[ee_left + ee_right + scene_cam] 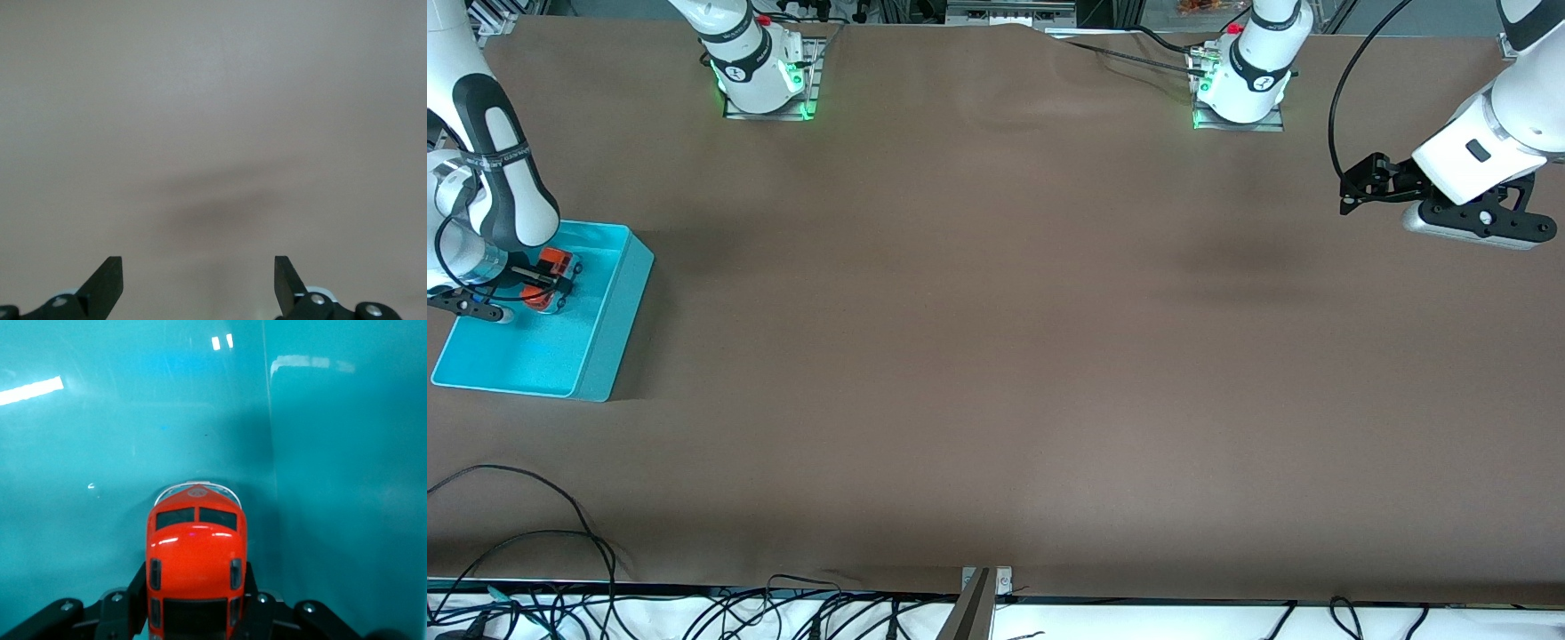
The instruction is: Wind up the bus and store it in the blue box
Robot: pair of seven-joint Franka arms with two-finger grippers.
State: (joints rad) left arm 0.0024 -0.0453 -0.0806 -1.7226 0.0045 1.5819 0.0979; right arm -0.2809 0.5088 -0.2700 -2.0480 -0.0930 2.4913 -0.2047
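You have the right gripper [547, 283] down inside the blue box [609, 311], at the right arm's end of the table, and its 2 fingers [137, 587] are pinched on the sides of the bus [551, 277]. In the right wrist view the bus [195, 553] fills the space between the black fingers, its orange-red body and dark windows seen against the turquoise floor of the blue box [100, 440], with one of the box's walls rising just beside it. From the front view you can see the bus sits in the half of the box farther from the front camera, close to the wall that faces the middle of the table; whether its wheels touch the floor you cannot tell. Your left gripper [1352, 191] waits in the air over bare brown table [996, 356] at the left arm's end, well apart from the box. In the left wrist view its 2 fingertips [107, 280] stand spread wide with nothing between them, only the table surface [213, 133] beneath.
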